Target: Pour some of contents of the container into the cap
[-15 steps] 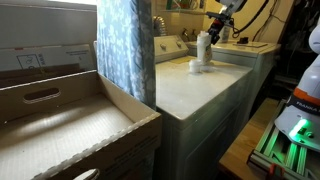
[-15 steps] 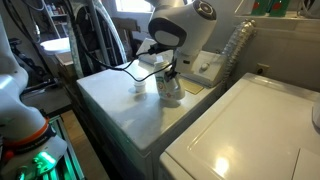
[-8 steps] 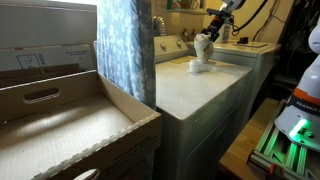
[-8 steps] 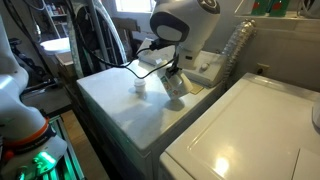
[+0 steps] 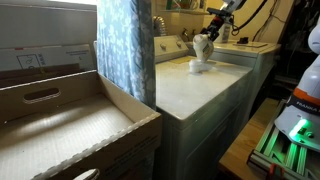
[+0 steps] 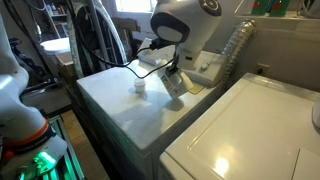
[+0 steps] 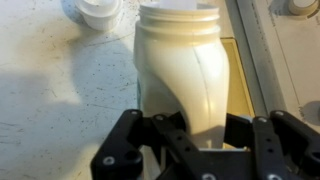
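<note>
Wrist view: the claw [image 7: 195, 140] is clamped tight on a thin part of the container [image 7: 180, 50]. In an exterior view the container [image 6: 173, 86] hangs tilted just beside the cap [image 6: 139, 87], which stands on the appliance top [image 6: 120, 112].

cap [image 6: 139, 87] on appliance top [image 6: 115, 115] | container [image 6: 174, 86] just beside cap | container in hand [image 7: 190, 140]

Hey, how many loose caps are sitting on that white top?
1. The cap stands on the white top beside the bottle in the pincer; more may hide behind the arm.
</note>
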Motion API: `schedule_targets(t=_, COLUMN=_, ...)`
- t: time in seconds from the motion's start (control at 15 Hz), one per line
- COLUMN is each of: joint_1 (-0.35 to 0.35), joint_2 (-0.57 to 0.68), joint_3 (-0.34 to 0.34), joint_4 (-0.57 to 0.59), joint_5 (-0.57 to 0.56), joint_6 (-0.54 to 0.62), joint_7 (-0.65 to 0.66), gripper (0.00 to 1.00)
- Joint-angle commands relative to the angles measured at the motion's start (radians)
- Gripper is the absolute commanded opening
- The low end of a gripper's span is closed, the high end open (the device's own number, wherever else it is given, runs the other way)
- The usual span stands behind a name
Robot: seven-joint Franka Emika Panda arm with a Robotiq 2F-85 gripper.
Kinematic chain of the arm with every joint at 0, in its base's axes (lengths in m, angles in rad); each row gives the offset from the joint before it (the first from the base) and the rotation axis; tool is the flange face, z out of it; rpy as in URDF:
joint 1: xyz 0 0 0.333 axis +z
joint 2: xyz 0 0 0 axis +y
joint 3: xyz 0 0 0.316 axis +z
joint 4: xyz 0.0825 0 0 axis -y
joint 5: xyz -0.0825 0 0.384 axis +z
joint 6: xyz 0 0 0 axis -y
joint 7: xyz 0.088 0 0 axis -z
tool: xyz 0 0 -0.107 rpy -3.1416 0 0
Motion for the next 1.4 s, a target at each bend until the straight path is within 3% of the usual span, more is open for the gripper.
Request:
schedule_targets(t=0.0, joint_1=-0.019, joint_2=-0.018, joint_3=-0.001, joint_4=0.046, joint_5=0.032, joint_6=-0.083, joint_7=-0.023, gripper=0.00)
schedule_targets(t=0.6, joint_1=0.018, joint_2=-0.021, joint_3=0.003, joint_4=0.126, joint_5=-0.129, joint_6=-0.193, joint_7=-0.007, gripper=0.00)
schedule_targets(t=1.33, joint_1=0.106, joint_2=-0.040, joint_3=0.037, joint_4=0.137, joint_5=-0.397, joint_6=-0.178, joint_7=0.044, gripper=0.00)
